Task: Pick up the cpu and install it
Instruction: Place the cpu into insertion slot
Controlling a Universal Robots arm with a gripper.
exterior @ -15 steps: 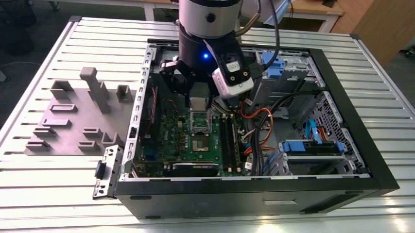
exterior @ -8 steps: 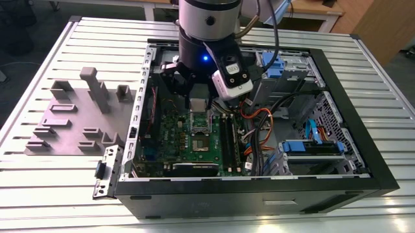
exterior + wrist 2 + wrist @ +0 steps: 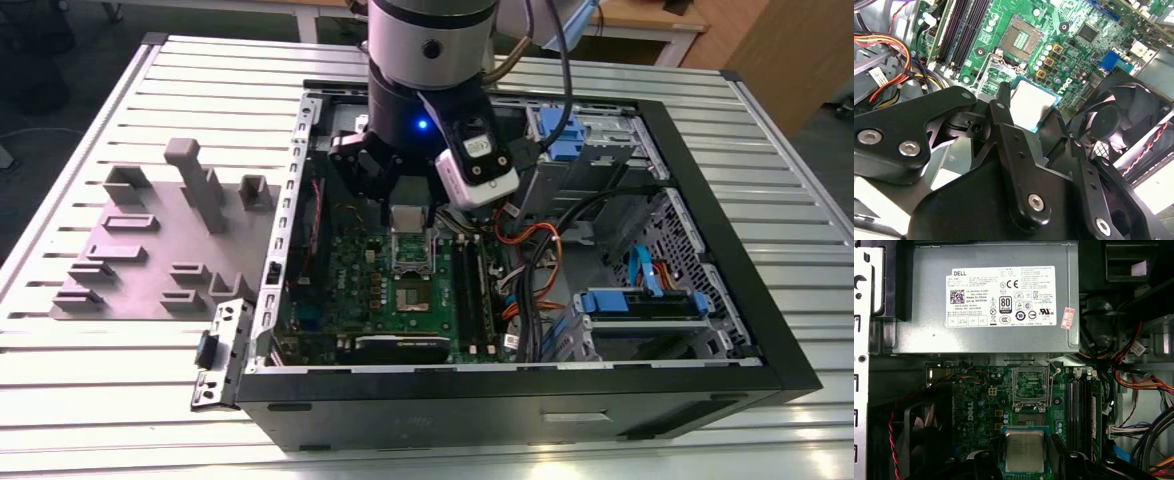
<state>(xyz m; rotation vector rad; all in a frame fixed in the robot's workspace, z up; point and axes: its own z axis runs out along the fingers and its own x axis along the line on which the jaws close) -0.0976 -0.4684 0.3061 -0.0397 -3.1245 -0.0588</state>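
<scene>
The cpu (image 3: 1025,450) is a small square chip with a silvery top and a blue-green rim. It hangs level between my black fingers, above the green motherboard (image 3: 979,405). My gripper (image 3: 1025,461) is shut on its two opposite edges; the second wrist view shows the same hold on the cpu (image 3: 1035,102) by the gripper (image 3: 1031,109). The open silver socket frame (image 3: 1030,386) lies a short way off from the chip, with its contact field bare. In the exterior view the gripper (image 3: 404,212) hovers inside the open computer case, just above the socket (image 3: 411,255).
A large grey box with a white label (image 3: 989,300) borders the board beyond the socket. Black memory slots (image 3: 1081,405) and coloured cables (image 3: 1139,375) run along one side, and a black fan (image 3: 1114,120) sits on the other. A grey fixture plate (image 3: 147,240) lies outside the case (image 3: 747,330).
</scene>
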